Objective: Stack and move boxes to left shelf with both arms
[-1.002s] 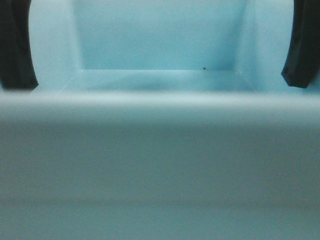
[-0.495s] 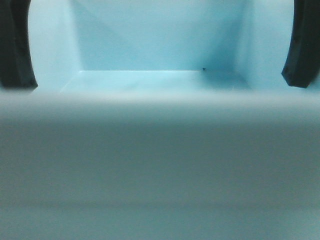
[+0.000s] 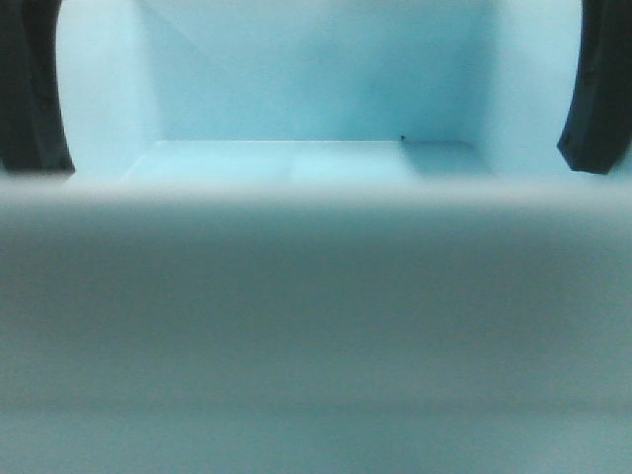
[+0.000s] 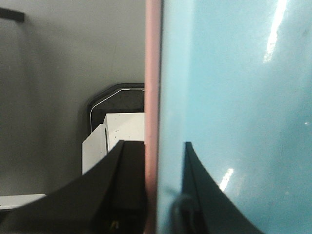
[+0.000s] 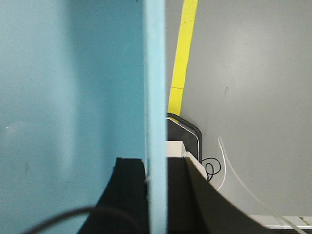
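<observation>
The light blue box (image 3: 316,89) fills the front view, its inside facing me and its blurred near wall across the lower half. A black finger (image 3: 28,89) of the left gripper shows at its left wall, and one (image 3: 597,89) of the right gripper at its right wall. In the left wrist view the pink box (image 4: 152,73) lies edge-on against the blue box (image 4: 234,107), and my left gripper (image 4: 158,144) is shut across both walls. My right gripper (image 5: 155,160) is shut on the blue box's wall (image 5: 155,73). The left shelf is out of view.
Grey floor lies below both wrists. A yellow tape line (image 5: 183,48) runs along it on the right. The robot's white and black base (image 4: 119,129) shows under the boxes, with a looped black cable (image 5: 210,170) beside it.
The blue box's floor sits very slightly lower in the front view and looks brighter. Both grippers hold the same places on the walls.
</observation>
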You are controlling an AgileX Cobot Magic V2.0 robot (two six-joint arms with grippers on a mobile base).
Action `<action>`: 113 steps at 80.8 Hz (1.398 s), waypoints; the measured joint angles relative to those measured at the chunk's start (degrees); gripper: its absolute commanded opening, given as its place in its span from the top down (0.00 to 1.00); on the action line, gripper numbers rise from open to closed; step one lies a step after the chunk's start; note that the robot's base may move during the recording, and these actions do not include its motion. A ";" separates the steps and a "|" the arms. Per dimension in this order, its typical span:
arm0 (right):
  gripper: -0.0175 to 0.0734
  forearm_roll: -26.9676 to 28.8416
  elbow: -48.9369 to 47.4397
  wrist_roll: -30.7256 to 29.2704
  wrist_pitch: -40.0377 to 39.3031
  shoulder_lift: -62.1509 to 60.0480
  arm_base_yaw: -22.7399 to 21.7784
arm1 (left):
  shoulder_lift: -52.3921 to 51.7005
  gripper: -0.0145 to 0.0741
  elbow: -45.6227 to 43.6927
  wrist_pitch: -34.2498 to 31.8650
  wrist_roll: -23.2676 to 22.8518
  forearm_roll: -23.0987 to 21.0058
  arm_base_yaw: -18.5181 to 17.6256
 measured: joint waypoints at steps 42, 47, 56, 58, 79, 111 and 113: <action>0.75 0.00 0.00 0.00 0.00 -0.11 0.00 | 0.00 0.84 0.00 0.08 0.00 -0.10 0.00; 0.75 0.00 0.00 0.00 0.00 -0.11 0.00 | 0.00 0.84 0.00 0.08 0.00 -0.10 0.00; 0.75 0.00 0.00 0.00 0.00 -0.11 0.00 | 0.00 0.84 0.00 0.08 0.00 -0.10 0.00; 0.75 0.00 0.00 0.00 0.00 -0.11 0.00 | 0.00 0.84 0.00 0.08 0.00 -0.10 0.00; 0.75 0.00 0.00 0.00 0.00 -0.11 0.00 | 0.00 0.84 0.00 0.12 0.00 -0.10 0.00; 0.75 0.00 0.00 0.00 0.00 -0.11 0.00 | 0.00 0.84 0.00 0.21 0.00 -0.19 0.00; 0.75 0.00 0.00 0.00 0.00 -0.11 0.00 | 0.00 0.84 0.00 0.21 0.00 -0.19 0.00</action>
